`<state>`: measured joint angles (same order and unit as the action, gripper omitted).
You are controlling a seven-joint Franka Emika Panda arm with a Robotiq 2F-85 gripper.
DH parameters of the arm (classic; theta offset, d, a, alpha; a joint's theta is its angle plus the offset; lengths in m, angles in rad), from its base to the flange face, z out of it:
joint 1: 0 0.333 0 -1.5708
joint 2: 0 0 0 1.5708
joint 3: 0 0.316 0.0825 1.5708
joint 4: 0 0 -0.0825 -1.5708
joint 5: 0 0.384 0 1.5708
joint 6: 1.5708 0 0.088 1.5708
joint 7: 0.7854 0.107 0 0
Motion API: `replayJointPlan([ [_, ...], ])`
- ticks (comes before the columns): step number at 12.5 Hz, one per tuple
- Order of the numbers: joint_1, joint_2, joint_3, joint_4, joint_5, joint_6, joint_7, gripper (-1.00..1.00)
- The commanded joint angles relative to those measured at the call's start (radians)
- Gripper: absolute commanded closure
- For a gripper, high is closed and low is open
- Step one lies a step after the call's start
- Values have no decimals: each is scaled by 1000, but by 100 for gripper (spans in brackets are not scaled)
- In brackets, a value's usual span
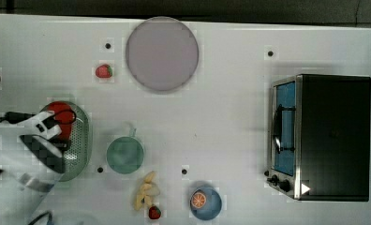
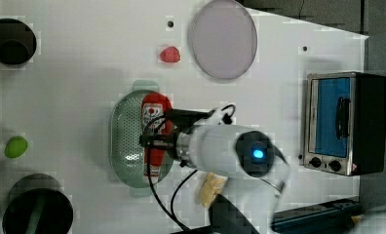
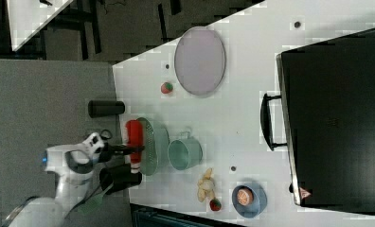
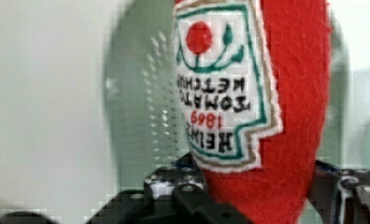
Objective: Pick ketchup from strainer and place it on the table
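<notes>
Red felt ketchup [image 4: 286, 116] close up in the wrist view, white stitched label facing the lens, dark gripper [image 4: 262, 196] parts flanking its lower body on both sides. Probably clamped on the bottle, judging by how the felt sits between the black parts, though actual contact at the pads is hard to confirm. Bottle seen in the left view over the pale green strainer [image 2: 125, 141], lengthwise along it, gripper [image 2: 154, 139] across its middle. Lifted clear of the perforated bottom, not just resting there.

Step in hand, as a judgement: the pick, grasp apparently made, carry not yet done. Next move calls for a sideways shift to bare bench [image 1: 211, 117], away from the green cup [image 1: 125, 154] just beside the strainer, then a gentle lowering before release. Soft body may sag or slip; firm hold needed.
</notes>
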<state>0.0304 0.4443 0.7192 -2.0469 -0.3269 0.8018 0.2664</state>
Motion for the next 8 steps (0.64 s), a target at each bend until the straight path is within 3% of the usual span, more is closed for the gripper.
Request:
replayJointPlan([
  [1,-32,-147,50,57,95,-110,17,-21],
  [4,-82,-211,25,91,105,-247,-89,-21],
  [8,-188,-225,-60,119,105,-261,-232,-21],
])
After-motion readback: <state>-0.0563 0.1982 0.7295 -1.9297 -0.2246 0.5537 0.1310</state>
